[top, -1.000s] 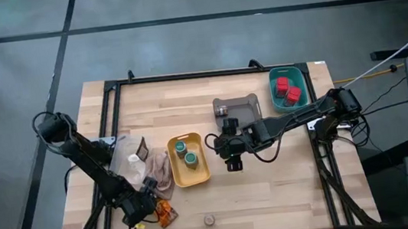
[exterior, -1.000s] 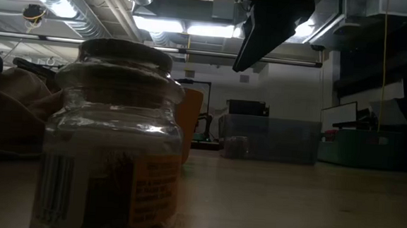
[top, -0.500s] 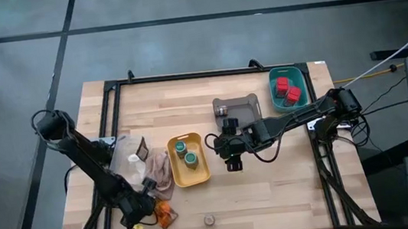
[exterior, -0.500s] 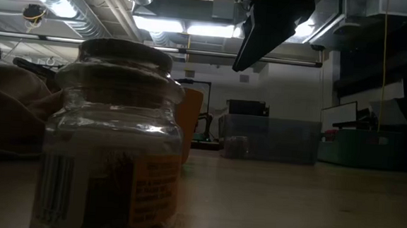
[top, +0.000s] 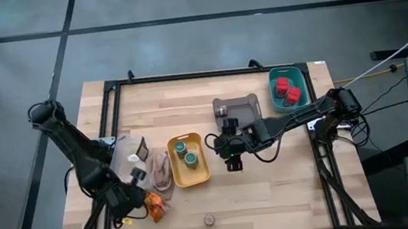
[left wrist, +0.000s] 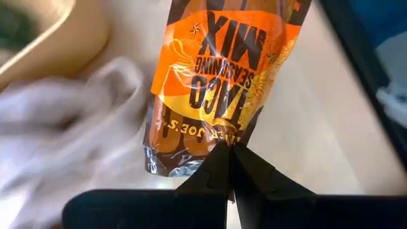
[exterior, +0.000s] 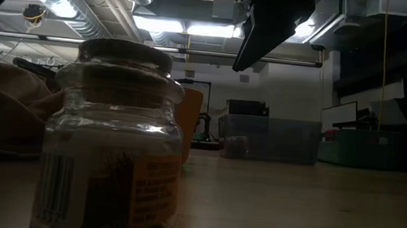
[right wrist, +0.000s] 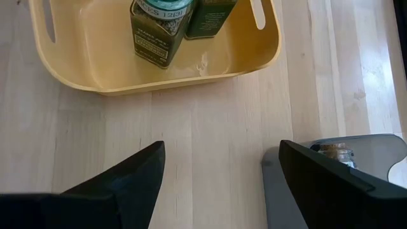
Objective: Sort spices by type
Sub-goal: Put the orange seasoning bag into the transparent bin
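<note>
My left gripper (top: pixel 135 202) is near the table's near-left corner, shut on the orange-brown sachet (top: pixel 153 206), which reads "Taco Seasoning Mix" in the left wrist view (left wrist: pixel 222 76). My right gripper (top: pixel 232 162) hovers open between the yellow tray and the grey tray and touches nothing. Two green-lidded jars (top: pixel 185 151) stand in the yellow tray. Two red blocks (top: pixel 287 91) lie in the teal tray. One tiny round jar (top: pixel 221 111) sits in the grey tray. The other (top: pixel 209 219) stands on the table near its near edge and fills the low view (exterior: pixel 113 137). A dark sachet (top: pixel 142 148) lies on the clear tray. My left gripper pinches the orange-brown sachet between its two fingers near a corner of one short sealed edge (left wrist: pixel 219 145). The rest of the sachet reaches straight out beyond the fingertips (left wrist: pixel 213 168). Whether its far end is on the table, I cannot tell.
A beige cloth (top: pixel 158 171) lies bunched between the clear tray (top: pixel 122 156) and the yellow tray (top: pixel 177 181), right beside the held sachet. The grey tray (top: pixel 242 110) and teal tray (top: pixel 299 80) stand toward the far right. Bare wood lies along the near edge, right of the lone jar.
My left gripper has moved a little toward the table's left edge and has risen, having shut on the orange-brown sachet. The sachet has gone with it, leftward and toward the beige cloth.
</note>
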